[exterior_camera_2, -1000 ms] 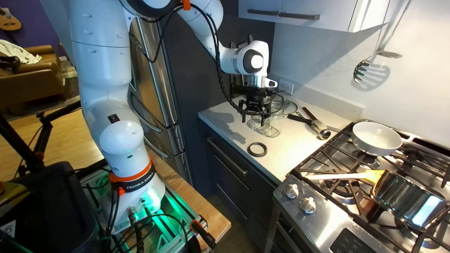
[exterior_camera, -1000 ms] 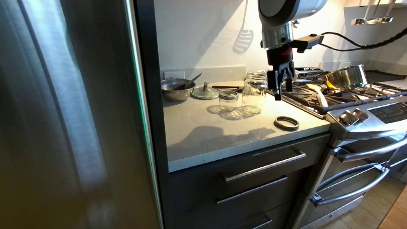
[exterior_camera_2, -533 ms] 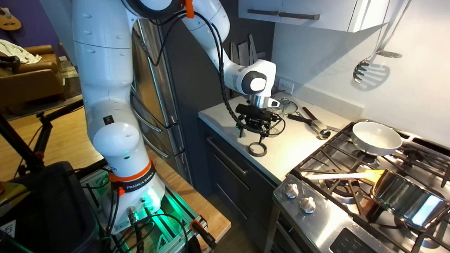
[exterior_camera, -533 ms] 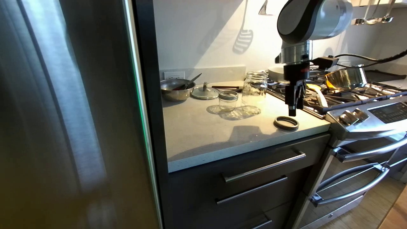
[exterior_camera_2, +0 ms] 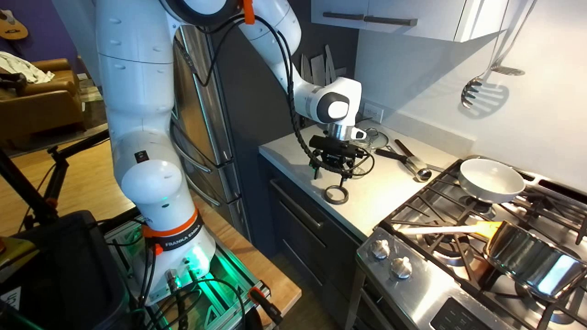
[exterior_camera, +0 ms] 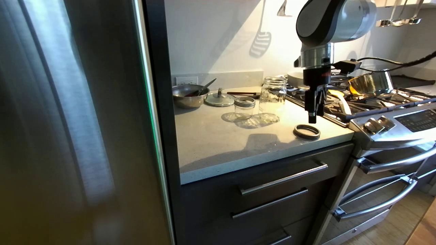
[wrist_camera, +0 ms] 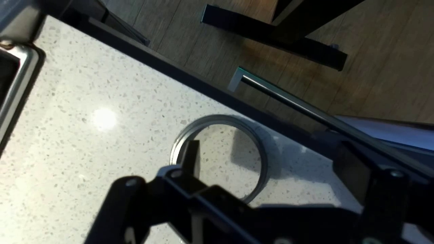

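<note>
A grey metal ring lies flat on the speckled counter near its front edge, in both exterior views [exterior_camera: 306, 137] [exterior_camera_2: 336, 202] and in the wrist view [wrist_camera: 264, 166]. My gripper [wrist_camera: 271, 162] is open with its fingers wide apart and nothing between them. In both exterior views the gripper [exterior_camera: 316, 115] [exterior_camera_2: 329, 178] hangs pointing down, a little above the ring. In the wrist view one finger overlaps the ring's opening; the other is off to the side, over the counter edge. A small glass jar [exterior_camera: 244, 110] and a tall glass jar [exterior_camera: 273, 93] stand farther back.
A metal bowl [exterior_camera: 189, 102], a glass lid [exterior_camera: 219, 99] and utensils [exterior_camera_2: 403, 158] lie at the counter's back. The stove holds a white pan [exterior_camera_2: 490, 183] and a tilted steel pot [exterior_camera_2: 534, 261] with a spatula [exterior_camera_2: 440, 230]. The fridge [exterior_camera: 85, 136] stands beside the counter.
Over the first half second my gripper came down and toward the ring, from near the jars. Since then it has barely shifted. The ring and jars have not moved.
</note>
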You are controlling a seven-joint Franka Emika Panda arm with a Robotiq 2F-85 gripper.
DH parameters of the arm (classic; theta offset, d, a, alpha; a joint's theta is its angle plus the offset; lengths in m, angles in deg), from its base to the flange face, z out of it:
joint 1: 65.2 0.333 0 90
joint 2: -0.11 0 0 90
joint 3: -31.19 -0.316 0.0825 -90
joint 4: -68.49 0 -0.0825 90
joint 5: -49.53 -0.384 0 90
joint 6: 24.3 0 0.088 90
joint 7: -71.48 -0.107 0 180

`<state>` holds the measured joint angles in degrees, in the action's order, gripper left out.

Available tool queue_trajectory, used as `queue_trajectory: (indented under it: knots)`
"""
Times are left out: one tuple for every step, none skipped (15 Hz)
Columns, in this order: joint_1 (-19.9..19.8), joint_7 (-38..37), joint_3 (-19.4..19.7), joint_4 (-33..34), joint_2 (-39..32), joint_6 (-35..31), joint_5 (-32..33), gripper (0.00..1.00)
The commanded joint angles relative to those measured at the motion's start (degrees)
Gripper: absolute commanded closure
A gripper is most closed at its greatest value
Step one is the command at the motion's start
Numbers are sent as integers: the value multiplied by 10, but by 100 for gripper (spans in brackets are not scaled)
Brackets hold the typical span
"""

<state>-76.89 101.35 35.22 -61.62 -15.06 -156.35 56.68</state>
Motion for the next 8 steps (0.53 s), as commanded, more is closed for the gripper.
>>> queue_trajectory:
  knots:
    - [-21,44,5,15,-23,-12,-20,0]
    - [-25,50,7,19,-28,-17,-20,0]
    - [-32,61,7,22,-33,-20,-26,0]
    - [-37,66,9,27,-40,-27,-24,0]
    - [-42,74,10,31,-47,-31,-28,0]
    - [-46,78,10,36,-55,-36,-30,0]
    - [-51,85,8,41,-63,-39,-35,0]
    - [-53,87,6,46,-70,-42,-39,0]
